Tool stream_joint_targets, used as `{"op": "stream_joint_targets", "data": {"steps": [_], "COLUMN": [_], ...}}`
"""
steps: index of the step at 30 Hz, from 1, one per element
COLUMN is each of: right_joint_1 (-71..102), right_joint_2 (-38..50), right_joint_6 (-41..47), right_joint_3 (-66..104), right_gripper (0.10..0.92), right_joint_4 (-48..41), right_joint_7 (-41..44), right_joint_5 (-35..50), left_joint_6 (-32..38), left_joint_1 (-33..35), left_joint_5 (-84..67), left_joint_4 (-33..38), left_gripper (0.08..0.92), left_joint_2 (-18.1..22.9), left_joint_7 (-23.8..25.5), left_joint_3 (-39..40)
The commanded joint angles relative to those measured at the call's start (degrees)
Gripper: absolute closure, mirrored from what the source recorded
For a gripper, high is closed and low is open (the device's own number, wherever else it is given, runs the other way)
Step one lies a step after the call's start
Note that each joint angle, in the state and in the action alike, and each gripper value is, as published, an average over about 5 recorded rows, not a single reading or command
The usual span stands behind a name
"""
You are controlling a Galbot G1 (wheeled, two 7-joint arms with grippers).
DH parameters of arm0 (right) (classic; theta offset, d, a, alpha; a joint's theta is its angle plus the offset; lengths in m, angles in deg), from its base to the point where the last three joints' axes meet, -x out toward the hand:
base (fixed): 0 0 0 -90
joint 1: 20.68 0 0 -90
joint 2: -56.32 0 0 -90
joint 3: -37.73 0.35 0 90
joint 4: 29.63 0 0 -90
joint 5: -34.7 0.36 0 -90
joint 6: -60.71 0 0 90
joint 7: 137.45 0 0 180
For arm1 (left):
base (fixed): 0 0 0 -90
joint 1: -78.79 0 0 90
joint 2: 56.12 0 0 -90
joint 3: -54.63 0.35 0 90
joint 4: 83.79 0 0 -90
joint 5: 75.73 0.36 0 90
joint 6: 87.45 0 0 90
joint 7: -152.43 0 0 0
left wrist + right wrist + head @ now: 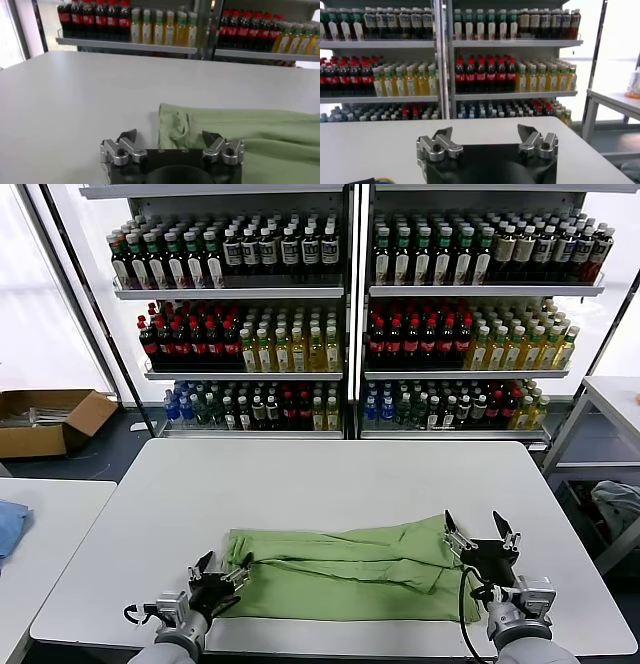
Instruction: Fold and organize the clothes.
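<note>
- Left end effector (pixel 215 576) sits nearest, low at the near-left of the surface (pixel 300 474), fingers spread wide, nothing between them. In the left wrist view the shirt's left edge lies just ahead of it, between the two fingertips.
- Right end effector (pixel 481 536) stands raised over the shirt's right end, fingers wide apart and empty. Its wrist view shows only the surface and the bottle shelves (pixel 445 75), so it is not pointed at the cloth.
- Light green shirt (pixel 350 569) lies flat on the near half of the surface, long axis left to right, partly folded into layered bands. No collar or print visible from here.
- Step in hand, my read: grab the shirt's left edge with the left gripper alone and tug it straight.
- Left: drop until the lower finger slides under the hem, then close on all the layers at the corner, not just the top one.
- Right: stay raised and open where it is.
- Pull the left end a little to the left along the table, then let go.
- Risk: pinching one layer undoes the existing fold; uneven pull skews it.
</note>
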Motion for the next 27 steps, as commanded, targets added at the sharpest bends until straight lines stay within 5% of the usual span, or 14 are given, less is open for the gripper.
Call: {"op": "stream_joint_targets", "data": {"steps": [1, 17, 21, 27], "right_joint_1": [-0.55, -1.76, -2.21, -2.69], "right_joint_2": [-0.08, 0.40, 0.57, 0.45], "right_joint_6": [-0.05, 0.03, 0.09, 0.17], "right_joint_3": [-0.30, -0.07, -0.16, -0.27], "right_gripper": [0.203, 0.203, 0.203, 0.203], "right_joint_4": [-0.44, -1.49, -1.78, -2.16], "right_joint_7": [-0.01, -0.16, -0.17, -0.29], "right_joint_5": [-0.38, 0.29, 0.36, 0.50], "left_joint_6": [0.83, 2.95, 3.20, 3.24], "left_joint_1": [0.60, 0.60, 0.53, 0.67], "left_joint_5": [-0.14, 2.49, 0.46, -6.49], "left_joint_4": [-1.19, 0.91, 2.45, -0.44], "left_gripper": [0.287, 0.755, 0.862, 0.898], "left_joint_2": [0.43, -1.10, -6.02, -20.56], "left_joint_7": [1.28, 2.97, 3.29, 3.74], "left_joint_3": [0.67, -2.54, -9.66, -25.20]}}
